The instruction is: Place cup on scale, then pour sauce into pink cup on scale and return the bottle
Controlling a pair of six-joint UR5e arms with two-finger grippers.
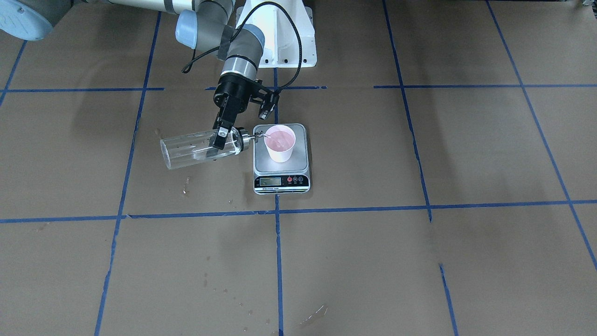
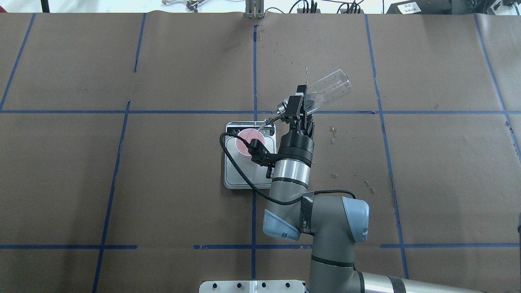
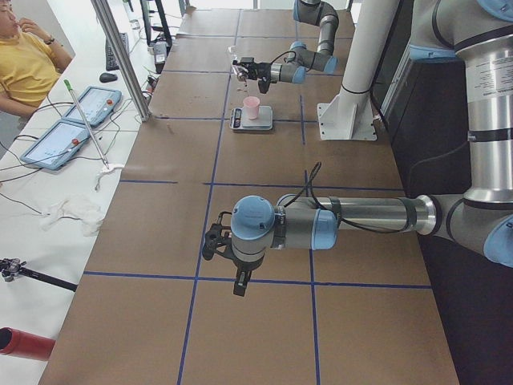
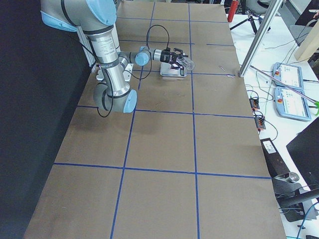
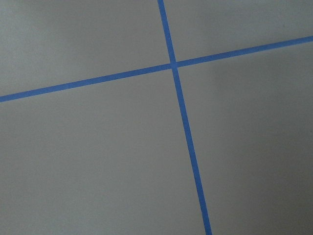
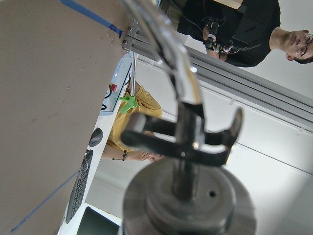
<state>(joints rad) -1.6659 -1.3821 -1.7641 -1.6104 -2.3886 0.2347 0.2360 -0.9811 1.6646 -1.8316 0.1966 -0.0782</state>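
The pink cup (image 1: 281, 142) stands upright on the scale (image 1: 298, 162), near the middle of the steel plate. My right gripper (image 1: 219, 140) is shut on the clear glass bottle (image 1: 191, 149), close to its silver cap. The bottle is tipped about level, and its thin spout (image 1: 259, 136) reaches over the cup's rim. The sauce is hardly visible; the cup's inside looks wet. In the overhead view the right gripper (image 2: 301, 103) holds the bottle (image 2: 329, 91) right of the cup (image 2: 249, 144). My left gripper (image 3: 210, 245) shows only in the exterior left view, far from the scale; I cannot tell its state.
Wet drops lie on the brown paper beside the scale (image 2: 333, 134) and further out (image 2: 368, 187). The robot's white base (image 1: 280, 37) stands behind the scale. Operators and tablets (image 3: 80, 120) are along the table's far side.
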